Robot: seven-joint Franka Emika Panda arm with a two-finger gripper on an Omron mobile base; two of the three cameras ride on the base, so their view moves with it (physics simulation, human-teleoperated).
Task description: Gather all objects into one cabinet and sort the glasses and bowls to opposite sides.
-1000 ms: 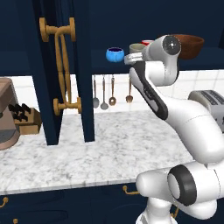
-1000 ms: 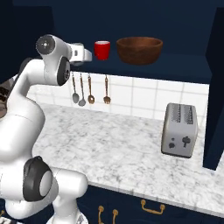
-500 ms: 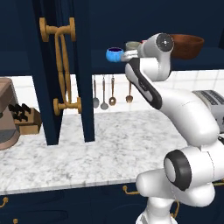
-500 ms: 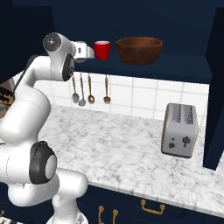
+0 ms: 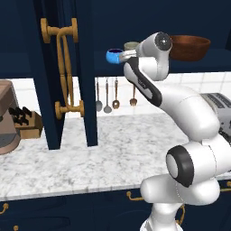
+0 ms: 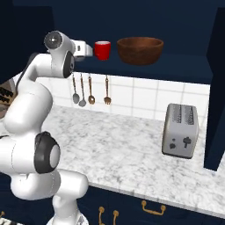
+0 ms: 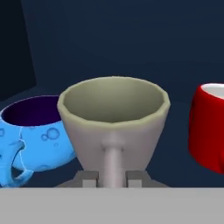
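Dark navy cabinet (image 6: 184, 70) shelf holds everything: blue cup (image 7: 35, 133) touching the grey-beige cup (image 7: 113, 124) on one side, red cup (image 7: 209, 129) just apart on the other, wooden bowl (image 6: 139, 49) beyond. Gripper (image 7: 113, 178) straddles the grey-beige cup's handle; whether it grips, I cannot tell.

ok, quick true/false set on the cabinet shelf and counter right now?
1. The grey-beige cup stands between the blue cup and the red cup in the hand view. True.
2. The wooden bowl sits on the counter. False: it is on the cabinet shelf.
3. The toaster lies on its side. False: upright on the counter.
4. Utensils hang on the tiled wall. True.
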